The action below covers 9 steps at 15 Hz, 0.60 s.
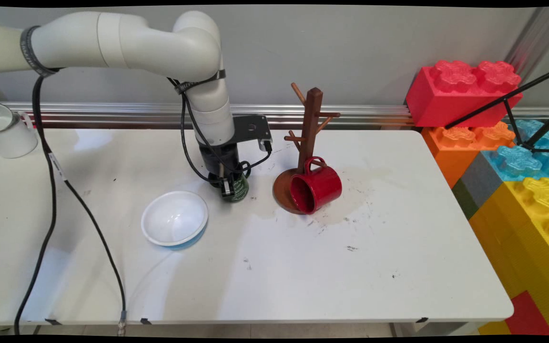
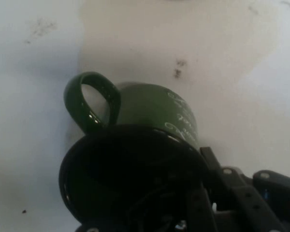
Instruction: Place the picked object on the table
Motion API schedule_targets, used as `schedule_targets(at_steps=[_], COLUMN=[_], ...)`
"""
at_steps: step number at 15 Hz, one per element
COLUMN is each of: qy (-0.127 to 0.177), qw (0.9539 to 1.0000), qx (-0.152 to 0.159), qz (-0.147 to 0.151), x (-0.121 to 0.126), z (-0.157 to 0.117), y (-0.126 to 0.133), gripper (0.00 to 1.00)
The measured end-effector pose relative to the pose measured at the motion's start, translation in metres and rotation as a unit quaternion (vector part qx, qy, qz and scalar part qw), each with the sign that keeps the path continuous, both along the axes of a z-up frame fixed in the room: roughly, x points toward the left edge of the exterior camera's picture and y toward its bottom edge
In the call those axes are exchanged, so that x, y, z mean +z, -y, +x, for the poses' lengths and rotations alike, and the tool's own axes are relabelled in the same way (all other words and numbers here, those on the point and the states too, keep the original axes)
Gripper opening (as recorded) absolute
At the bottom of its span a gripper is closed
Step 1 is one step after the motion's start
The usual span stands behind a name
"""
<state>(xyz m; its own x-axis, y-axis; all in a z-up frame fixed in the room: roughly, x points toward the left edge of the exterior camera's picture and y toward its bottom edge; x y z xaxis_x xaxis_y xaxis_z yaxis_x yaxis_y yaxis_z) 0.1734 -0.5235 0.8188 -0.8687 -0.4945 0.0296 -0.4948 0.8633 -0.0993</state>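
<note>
A dark green mug (image 1: 239, 188) with white lettering stands on the white table (image 1: 350, 267) near its middle. My gripper (image 1: 229, 186) reaches down onto it from above. In the hand view the green mug (image 2: 154, 111) fills the centre, its handle (image 2: 89, 106) pointing up-left and its dark opening below. One finger is inside the mug and the other (image 2: 227, 181) is outside its wall on the right. The gripper (image 2: 203, 162) is shut on the mug's rim wall.
A white bowl (image 1: 174, 218) with a blue outside sits just left of the green mug. To the right stands a brown wooden mug tree (image 1: 310, 128), with a red mug (image 1: 317, 186) hanging by its handle from a low peg. A white mug (image 1: 7, 131) is at far left. Big toy blocks (image 1: 493, 143) stand beside the right edge.
</note>
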Motion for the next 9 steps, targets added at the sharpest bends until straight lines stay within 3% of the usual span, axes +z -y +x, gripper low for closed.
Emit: schedule_targets(at_steps=[5, 6, 9], qy=[0.002, 0.002, 0.001], qw=[1.0, 0.9999, 0.9999], qx=[-0.005, -0.006, -0.007], qz=[0.007, 0.008, 0.009], x=[-0.0052, -0.0057, -0.0064], z=[0.0006, 0.0008, 0.0001], y=[0.0024, 0.0025, 0.003], gripper=[0.0, 1.0, 1.0])
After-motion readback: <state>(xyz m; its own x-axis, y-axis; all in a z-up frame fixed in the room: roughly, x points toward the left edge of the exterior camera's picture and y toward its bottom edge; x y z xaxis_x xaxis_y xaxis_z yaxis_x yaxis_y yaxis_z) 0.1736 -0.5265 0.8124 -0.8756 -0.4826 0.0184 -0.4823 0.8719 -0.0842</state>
